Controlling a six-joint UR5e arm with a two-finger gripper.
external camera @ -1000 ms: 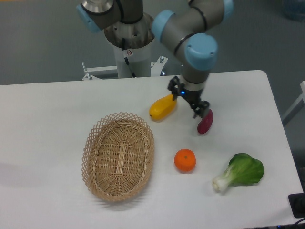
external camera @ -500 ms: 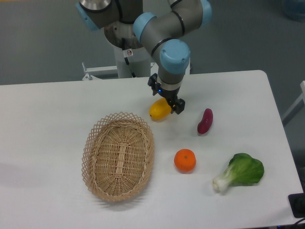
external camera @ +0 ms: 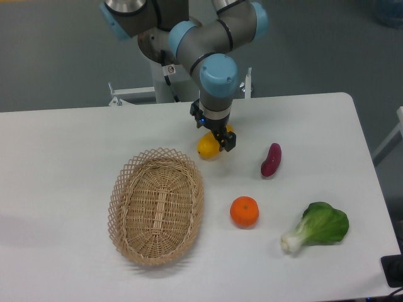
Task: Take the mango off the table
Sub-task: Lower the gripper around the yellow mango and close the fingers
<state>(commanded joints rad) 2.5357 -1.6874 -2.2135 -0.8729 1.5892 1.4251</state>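
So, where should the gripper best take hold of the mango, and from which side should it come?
Probably from above, across the narrow middle of the mango. It lies flat on the table, long axis slanting from lower left to upper right, so the fingers should close across its short width. The gripper already hangs over its right half; whether it touches is unclear.

1. The mango (external camera: 206,148) is a smooth yellow fruit with an orange tinge, oval in outline.
2. It lies on its side on the counter (external camera: 69,145), toward the far middle of the surface, its long axis running from lower left to upper right.
3. Only its lower-left end shows plainly; the upper-right part is hidden, so its full length cannot be judged.
4. The counter is a large white flat top with rounded corners.
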